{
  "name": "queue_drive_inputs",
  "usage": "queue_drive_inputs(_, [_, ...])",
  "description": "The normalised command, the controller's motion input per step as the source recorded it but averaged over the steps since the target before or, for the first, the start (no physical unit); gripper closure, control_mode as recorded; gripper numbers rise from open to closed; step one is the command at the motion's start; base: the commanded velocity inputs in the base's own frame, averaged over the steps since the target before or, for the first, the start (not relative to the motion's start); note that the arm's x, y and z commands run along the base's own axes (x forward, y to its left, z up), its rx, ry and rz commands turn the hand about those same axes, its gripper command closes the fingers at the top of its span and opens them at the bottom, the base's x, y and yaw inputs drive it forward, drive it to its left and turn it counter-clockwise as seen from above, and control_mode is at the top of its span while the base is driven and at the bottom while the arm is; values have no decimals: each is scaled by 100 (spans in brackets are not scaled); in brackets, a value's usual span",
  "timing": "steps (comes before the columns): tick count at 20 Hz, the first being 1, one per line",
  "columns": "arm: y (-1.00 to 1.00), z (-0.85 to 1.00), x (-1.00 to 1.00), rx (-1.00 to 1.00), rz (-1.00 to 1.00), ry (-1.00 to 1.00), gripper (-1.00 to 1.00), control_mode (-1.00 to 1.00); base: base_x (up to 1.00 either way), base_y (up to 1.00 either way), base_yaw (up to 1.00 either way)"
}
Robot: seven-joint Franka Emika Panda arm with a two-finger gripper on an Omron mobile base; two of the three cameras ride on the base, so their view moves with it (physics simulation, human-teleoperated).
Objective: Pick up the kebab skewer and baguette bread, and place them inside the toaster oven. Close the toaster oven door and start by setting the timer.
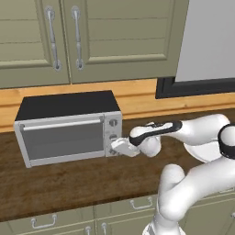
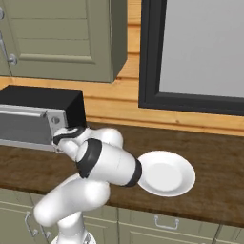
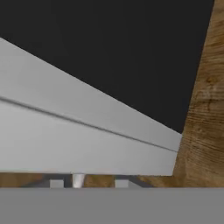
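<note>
Now the hand (image 1: 114,148), left of centre in the left base view, is open at the lowest round knob of the boxy silver-grey toaster oven (image 1: 64,128), whose grey glass door (image 1: 62,139) is up. Turning should stay on the knob's axis, slow, without dragging the oven across the wooden bench (image 1: 69,183).
</note>
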Motion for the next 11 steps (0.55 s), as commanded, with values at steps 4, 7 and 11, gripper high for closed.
queue_drive_inputs(4, [-29, -10, -18, 19, 6, -6, 100, -100, 0, 0, 0])
queue_drive_inputs(7, [-8, -7, -6, 15, 2, -4, 100, -100, 0, 0, 0])
queue_drive_inputs(11, [0, 0, 0, 9, 0, 0, 100, -100, 0, 0, 0])
